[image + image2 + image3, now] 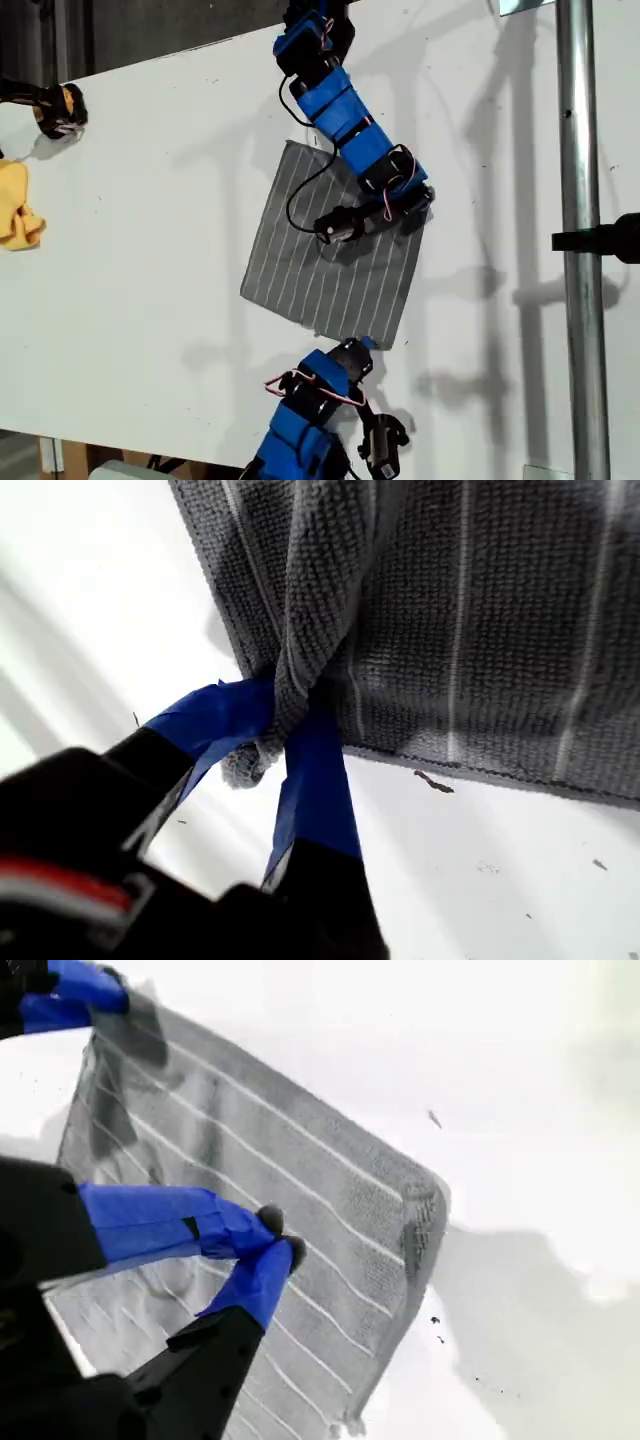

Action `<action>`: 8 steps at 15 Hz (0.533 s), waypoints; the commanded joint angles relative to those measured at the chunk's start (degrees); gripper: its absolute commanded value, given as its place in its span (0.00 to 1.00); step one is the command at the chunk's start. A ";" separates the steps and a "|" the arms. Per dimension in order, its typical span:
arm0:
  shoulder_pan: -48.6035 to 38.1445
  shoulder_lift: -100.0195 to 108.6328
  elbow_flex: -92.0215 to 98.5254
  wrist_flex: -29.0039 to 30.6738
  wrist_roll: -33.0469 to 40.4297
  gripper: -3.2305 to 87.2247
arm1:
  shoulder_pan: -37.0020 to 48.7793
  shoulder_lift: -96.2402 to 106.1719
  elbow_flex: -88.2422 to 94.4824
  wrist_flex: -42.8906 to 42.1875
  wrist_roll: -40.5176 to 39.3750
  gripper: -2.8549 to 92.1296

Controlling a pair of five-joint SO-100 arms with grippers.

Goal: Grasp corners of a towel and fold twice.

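Exterior view: you've got the towel [325, 245] lying flat mid-worktop [150, 250], well away from the worktop's edges. My first gripper [278, 742] is clenched on a bunched towel corner [262, 750] w/ both jaws. My second gripper [275, 1240] hangs above the towel, jaw tips pressed together, grasping nothing.

No readable text, labels, brands, numbers or signs anywhere.
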 commanded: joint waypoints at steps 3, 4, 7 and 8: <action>1.58 1.14 -3.78 3.96 -1.93 0.31 | 0.70 1.49 -0.35 0.18 -0.62 0.03; 1.76 1.14 -3.78 4.83 -1.76 0.33 | 0.62 1.49 -0.35 0.18 -0.62 0.03; 1.41 0.35 -2.81 6.33 0.09 0.36 | 0.53 1.76 -0.35 0.09 -0.70 0.03; 1.23 0.18 -1.93 6.33 0.70 0.37 | 0.44 1.85 -0.35 0.09 -0.70 0.03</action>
